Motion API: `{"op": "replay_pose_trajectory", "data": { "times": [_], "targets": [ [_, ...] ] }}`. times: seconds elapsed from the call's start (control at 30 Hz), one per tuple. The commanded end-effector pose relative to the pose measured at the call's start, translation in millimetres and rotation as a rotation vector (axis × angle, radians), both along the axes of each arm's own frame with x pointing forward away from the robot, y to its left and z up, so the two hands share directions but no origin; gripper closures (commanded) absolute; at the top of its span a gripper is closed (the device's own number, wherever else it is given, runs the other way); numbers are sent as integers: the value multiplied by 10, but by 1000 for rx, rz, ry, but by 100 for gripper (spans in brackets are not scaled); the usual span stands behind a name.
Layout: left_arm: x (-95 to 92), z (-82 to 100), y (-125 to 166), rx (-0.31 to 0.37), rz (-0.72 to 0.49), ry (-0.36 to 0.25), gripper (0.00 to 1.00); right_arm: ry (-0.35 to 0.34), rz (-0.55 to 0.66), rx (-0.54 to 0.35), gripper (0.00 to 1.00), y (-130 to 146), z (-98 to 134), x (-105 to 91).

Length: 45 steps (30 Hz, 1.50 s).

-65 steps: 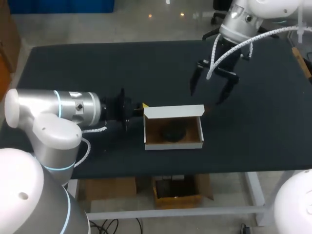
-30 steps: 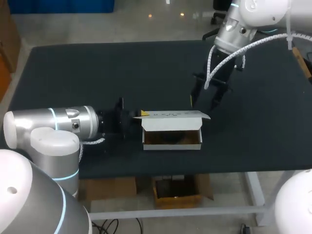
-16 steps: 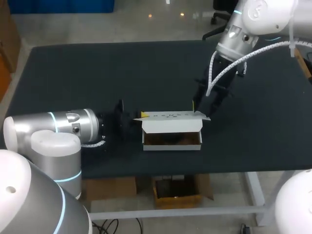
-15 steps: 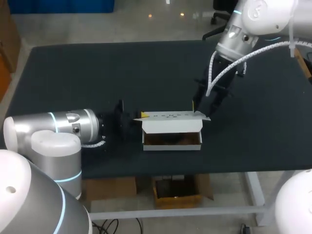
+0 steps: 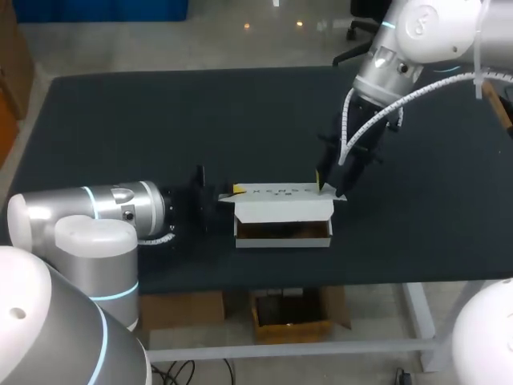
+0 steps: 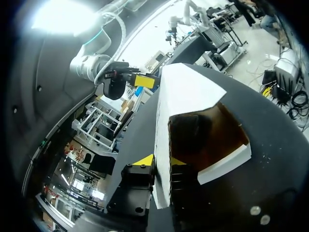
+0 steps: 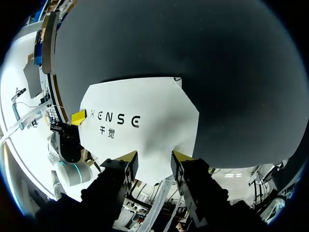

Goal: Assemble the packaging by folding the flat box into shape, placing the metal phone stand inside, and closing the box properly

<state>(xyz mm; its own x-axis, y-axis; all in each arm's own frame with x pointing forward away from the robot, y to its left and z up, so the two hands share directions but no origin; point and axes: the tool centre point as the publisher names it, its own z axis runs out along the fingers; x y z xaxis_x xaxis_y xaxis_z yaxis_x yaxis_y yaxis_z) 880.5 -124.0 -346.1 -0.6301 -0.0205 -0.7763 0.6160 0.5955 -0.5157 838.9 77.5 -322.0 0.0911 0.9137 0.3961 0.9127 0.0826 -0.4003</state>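
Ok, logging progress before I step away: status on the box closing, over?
Left gripper shut on box left end. Right gripper at lid right end, lid half down. Phone stand inside. Nothing in the way.

The silver-and-white left arm (image 5: 96,210) lies level at the near left, its left jaws clamped on the white cardboard box (image 5: 283,210). The white right arm (image 5: 417,28) slants down from the far right.

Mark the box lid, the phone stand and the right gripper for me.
box lid (image 7: 140,121), right wrist view, on its printed outer face.
phone stand (image 6: 188,135), left wrist view, on its dark body.
right gripper (image 7: 154,157), right wrist view, midway between its yellow tips.
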Motion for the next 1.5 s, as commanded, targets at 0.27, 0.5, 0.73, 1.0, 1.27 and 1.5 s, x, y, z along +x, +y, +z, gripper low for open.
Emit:
{"op": "replay_pose_trajectory", "data": {
  "times": [0.27,0.5,0.73,1.0,1.27,1.5],
  "targets": [
    [-41,19,46,-14,20,-19,76,-11,7,13,60,-13,-50,-85],
    [-107,85,155,-24,41,-32,70,-16,14,14,61,-7,-54,-91],
    [-231,126,326,-14,70,-44,64,-19,20,13,61,-1,-74,-97],
    [-394,220,632,19,141,-36,54,-22,23,19,61,-14,-138,-141],
    [-562,459,911,45,186,20,20,-25,26,25,62,-12,-182,-162],
    [-619,794,954,42,176,216,0,-28,30,29,63,4,-226,-170]
  ]
}}
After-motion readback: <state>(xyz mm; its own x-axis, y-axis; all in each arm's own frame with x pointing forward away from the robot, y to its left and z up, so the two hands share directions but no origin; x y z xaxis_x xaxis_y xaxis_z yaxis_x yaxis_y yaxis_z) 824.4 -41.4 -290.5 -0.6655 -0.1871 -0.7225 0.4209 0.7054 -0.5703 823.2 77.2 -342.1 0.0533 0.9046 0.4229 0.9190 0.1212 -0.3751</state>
